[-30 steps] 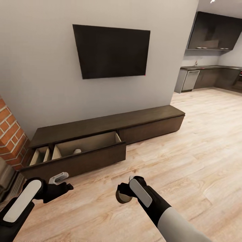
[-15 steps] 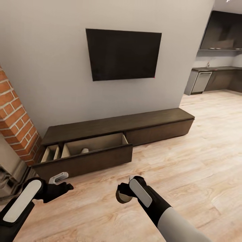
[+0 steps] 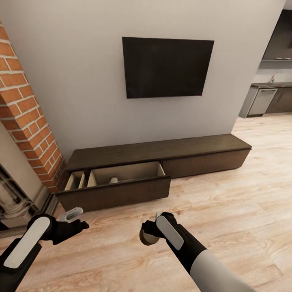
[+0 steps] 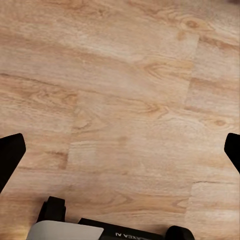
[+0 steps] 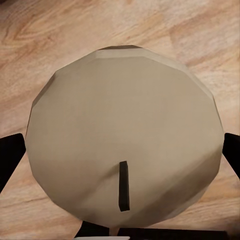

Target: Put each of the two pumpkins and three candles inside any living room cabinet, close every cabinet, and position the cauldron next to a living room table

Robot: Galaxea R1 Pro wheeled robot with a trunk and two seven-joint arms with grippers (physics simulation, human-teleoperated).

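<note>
My right gripper (image 3: 148, 236) is shut on a beige candle (image 3: 149, 238), held above the plank floor; in the right wrist view the candle (image 5: 125, 140) shows its round end and dark wick between the fingertips (image 5: 10, 160). My left gripper (image 3: 77, 219) is open with nothing in it; in the left wrist view its fingertips (image 4: 10, 155) stand wide apart over bare floor. Ahead lies the long dark-brown cabinet (image 3: 202, 152) against the wall, its left pull-out compartment (image 3: 117, 190) open. Another candle (image 3: 114, 180) lies inside it.
A black TV (image 3: 167, 67) hangs above the cabinet. A brick fireplace (image 3: 28, 117) rises at the left. The kitchen with grey units (image 3: 265, 99) opens at the far right. Light wood floor (image 3: 227, 211) spreads between me and the cabinet.
The whole view has swung left: cabinet, TV and kitchen have shifted right in the picture and more brick fireplace shows. Both arms keep the same pose, the candle still held.
</note>
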